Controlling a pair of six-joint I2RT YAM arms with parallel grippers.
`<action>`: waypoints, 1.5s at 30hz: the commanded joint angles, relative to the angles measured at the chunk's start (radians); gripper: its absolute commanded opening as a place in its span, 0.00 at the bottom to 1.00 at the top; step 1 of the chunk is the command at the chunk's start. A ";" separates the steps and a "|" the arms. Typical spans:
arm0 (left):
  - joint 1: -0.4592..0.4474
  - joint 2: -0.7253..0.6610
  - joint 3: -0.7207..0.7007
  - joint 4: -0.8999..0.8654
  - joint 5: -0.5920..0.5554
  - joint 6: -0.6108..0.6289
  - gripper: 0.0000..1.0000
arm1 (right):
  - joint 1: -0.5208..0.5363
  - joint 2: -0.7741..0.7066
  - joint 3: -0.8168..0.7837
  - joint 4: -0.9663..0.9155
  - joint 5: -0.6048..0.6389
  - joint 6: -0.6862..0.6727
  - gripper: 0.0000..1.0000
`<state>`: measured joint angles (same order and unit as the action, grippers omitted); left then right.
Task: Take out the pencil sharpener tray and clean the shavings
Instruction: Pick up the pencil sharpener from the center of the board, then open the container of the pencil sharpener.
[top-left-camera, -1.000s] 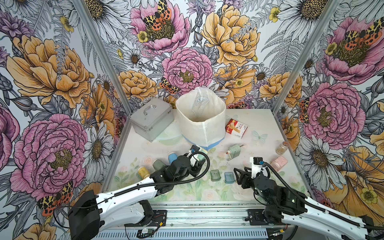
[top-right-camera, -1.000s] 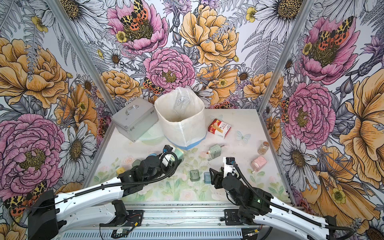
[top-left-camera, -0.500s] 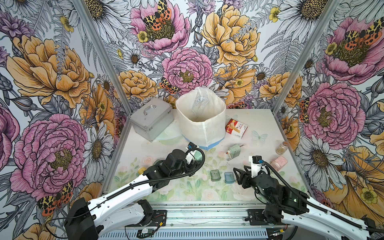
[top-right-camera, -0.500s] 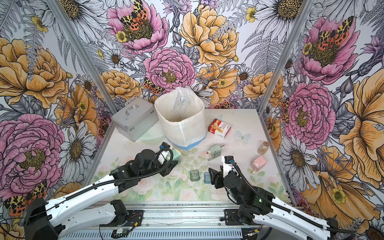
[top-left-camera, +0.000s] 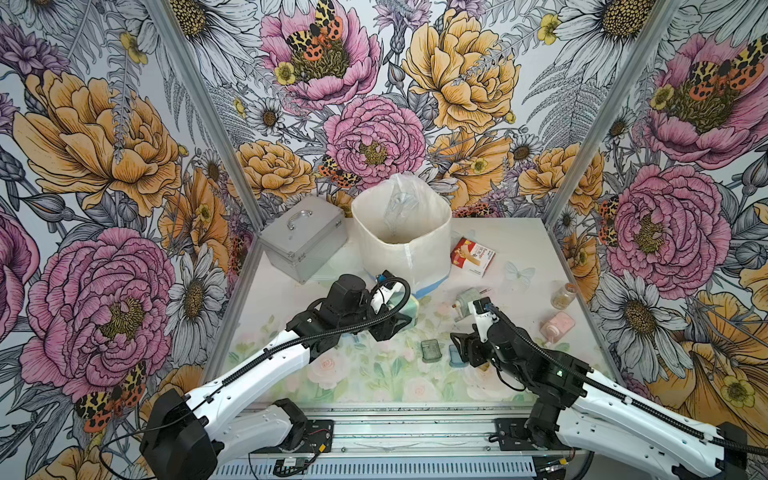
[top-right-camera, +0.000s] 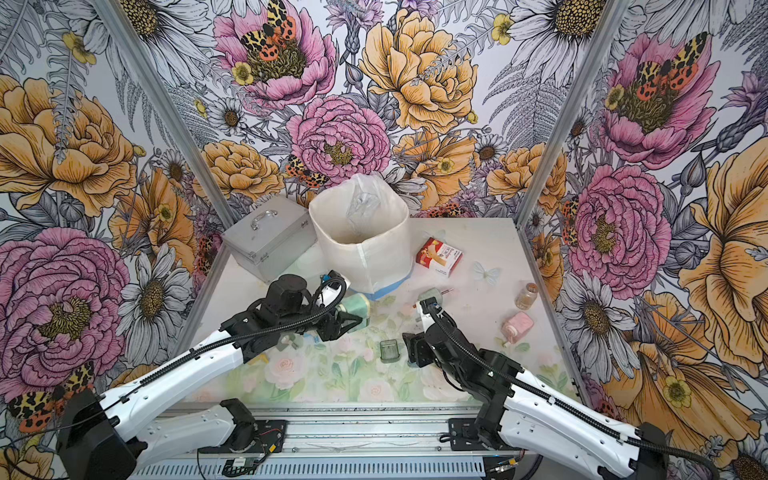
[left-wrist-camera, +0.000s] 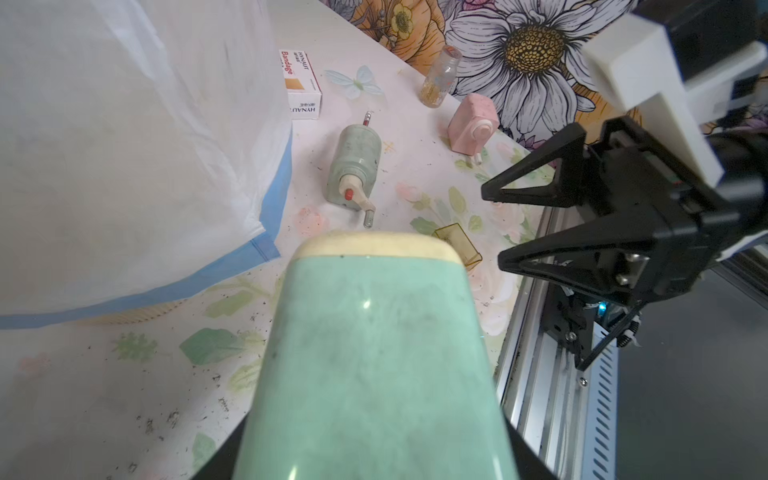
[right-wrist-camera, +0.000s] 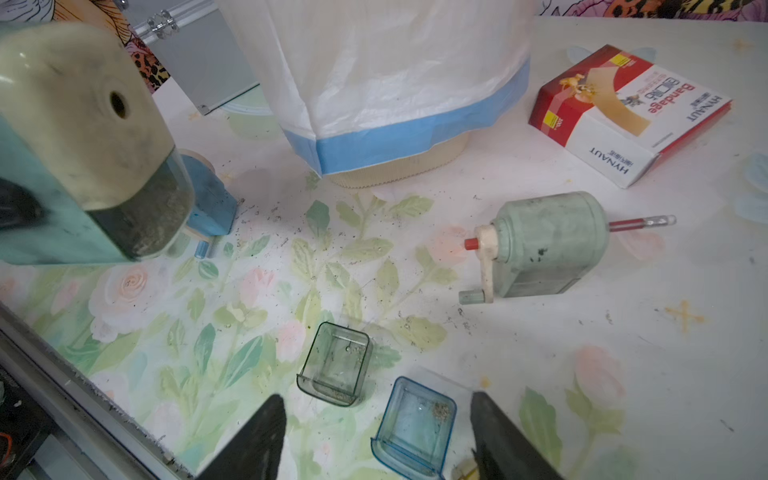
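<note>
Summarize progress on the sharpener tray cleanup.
Done: green tray and blue tray lie out on the table, nearly empty.
In hand: left gripper grips the teal sharpener, its full tray not yet pulled. Right gripper has its jaws open over the blue tray.
Left: pull that tray, tip it into the bin, and clear the shavings scattered on the table.
</note>
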<state>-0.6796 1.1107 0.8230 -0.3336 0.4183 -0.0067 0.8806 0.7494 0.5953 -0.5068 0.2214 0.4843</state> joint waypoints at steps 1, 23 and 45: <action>0.024 0.003 0.037 -0.020 0.128 0.061 0.16 | -0.073 0.011 0.037 0.080 -0.185 -0.051 0.77; 0.291 0.122 0.130 -0.035 0.578 0.250 0.06 | -0.255 0.203 0.223 0.177 -0.854 -0.207 0.87; 0.351 0.047 0.157 -0.038 0.939 0.240 0.03 | -0.273 0.428 0.468 0.178 -1.062 -0.250 0.88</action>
<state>-0.3401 1.1957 0.9489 -0.3923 1.2625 0.2268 0.6136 1.1587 1.0252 -0.3534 -0.7856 0.2520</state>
